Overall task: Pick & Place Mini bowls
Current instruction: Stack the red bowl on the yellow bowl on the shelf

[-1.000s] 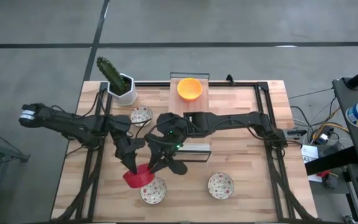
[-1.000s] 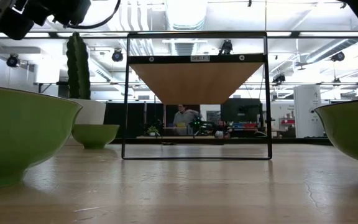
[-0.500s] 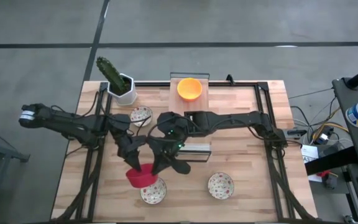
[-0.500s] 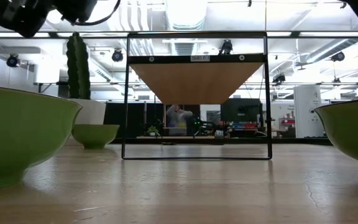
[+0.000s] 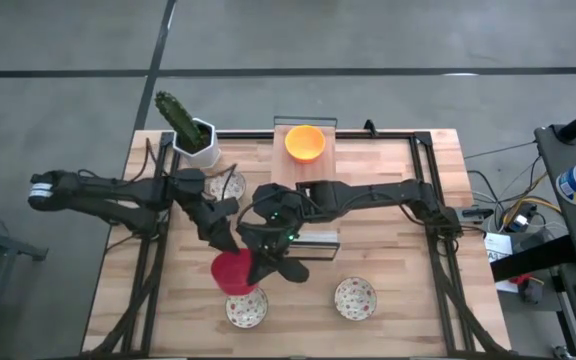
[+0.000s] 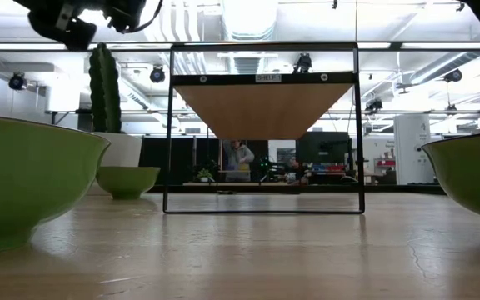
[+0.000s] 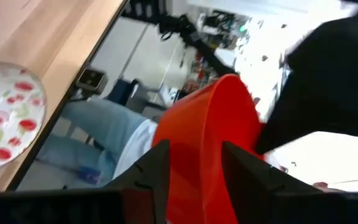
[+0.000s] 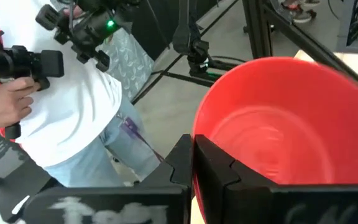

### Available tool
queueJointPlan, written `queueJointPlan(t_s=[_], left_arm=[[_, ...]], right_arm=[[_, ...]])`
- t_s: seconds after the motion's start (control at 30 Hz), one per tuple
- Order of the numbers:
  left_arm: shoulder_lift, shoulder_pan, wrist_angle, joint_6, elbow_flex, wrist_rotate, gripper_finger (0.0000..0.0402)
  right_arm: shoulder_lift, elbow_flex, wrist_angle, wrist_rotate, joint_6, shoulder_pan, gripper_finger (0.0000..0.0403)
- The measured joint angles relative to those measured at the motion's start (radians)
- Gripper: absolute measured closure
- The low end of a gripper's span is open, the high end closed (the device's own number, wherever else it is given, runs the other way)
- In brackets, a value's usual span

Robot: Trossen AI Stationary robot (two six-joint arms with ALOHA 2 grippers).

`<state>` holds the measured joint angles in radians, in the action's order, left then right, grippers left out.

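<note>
A red mini bowl hangs tipped on its edge above the table's near middle, with my right gripper shut on its rim. My left gripper stands open just beyond the bowl's far side; in the left wrist view the bowl's wall shows past its spread fingers, apart from them. An orange mini bowl sits on a raised wooden shelf at the far middle. Three floral white mini bowls rest on the tabletop. My right gripper pinches the red bowl's rim, one finger outside the wall and one inside the hollow. The fingers come from the table's right side, slanting a little downward. The bowl is lifted clear of the table, tipped on edge.
A white pot with a cactus stands at the far left corner. A black frame carries the wooden shelf above the table. A person with a hand on a black robot control stands beyond the table's near edge.
My left gripper has let go of the red bowl and drawn back toward the table's far edge, rising a little. The bowl stays with my right gripper and has tipped further up onto its edge.
</note>
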<state>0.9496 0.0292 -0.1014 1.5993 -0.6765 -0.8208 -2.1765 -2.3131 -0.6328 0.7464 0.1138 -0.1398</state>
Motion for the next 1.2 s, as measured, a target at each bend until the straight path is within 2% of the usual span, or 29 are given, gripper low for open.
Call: queueJointPlan(t_s=[0.27, 0.73, 1.2], left_arm=[[-0.047, 0.081, -0.003, -0.025, 0.000, 0.000, 0.0266], [-0.071, 0.148, -0.004, -0.026, -0.008, 0.006, 0.0266], [-0.075, 0.305, -0.012, -0.057, -0.010, 0.030, 0.0266]], right_arm=[[0.000, 0.000, -0.048, -0.013, 0.021, 0.015, 0.0394], [0.001, 0.000, -0.054, -0.020, 0.021, 0.034, 0.0394], [0.017, -0.021, -0.239, -0.063, -0.002, 0.079, 0.0395]])
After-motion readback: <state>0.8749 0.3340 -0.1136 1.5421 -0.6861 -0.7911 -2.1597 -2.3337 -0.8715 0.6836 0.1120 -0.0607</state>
